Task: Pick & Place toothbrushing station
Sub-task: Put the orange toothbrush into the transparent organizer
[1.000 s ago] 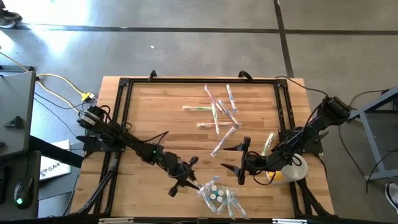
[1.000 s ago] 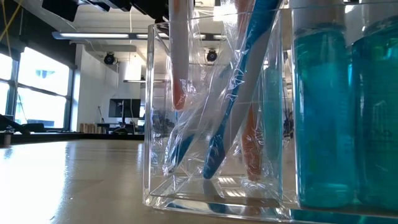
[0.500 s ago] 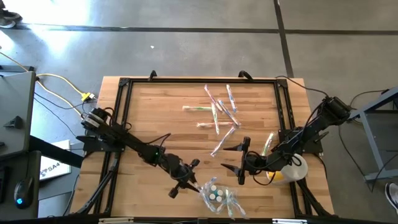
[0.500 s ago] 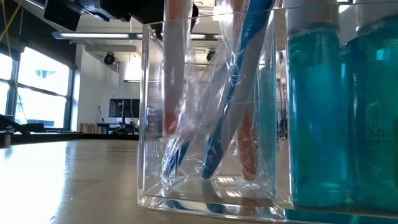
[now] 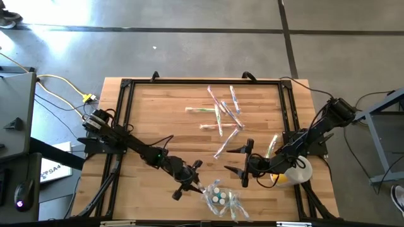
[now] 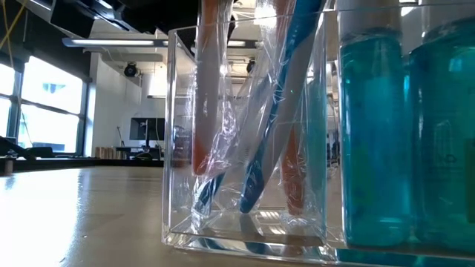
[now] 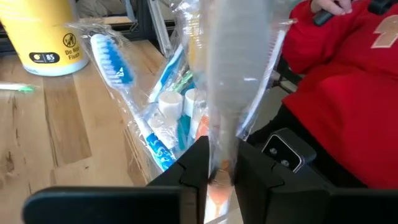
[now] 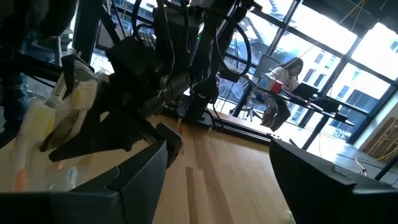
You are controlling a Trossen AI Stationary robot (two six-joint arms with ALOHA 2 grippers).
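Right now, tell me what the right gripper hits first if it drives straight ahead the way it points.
The right gripper stands open, pointing across the table toward the left gripper. Straight ahead, that gripper and the clear organizer with wrapped toothbrushes come first. Which one is first is unclear; depth is hard to judge.

Left gripper [image 5: 189, 183] at table's 6 o'clock, fingers pinching narrowly. Right gripper [image 5: 243, 162] toward 4 o'clock, jaws spread wide, idle.
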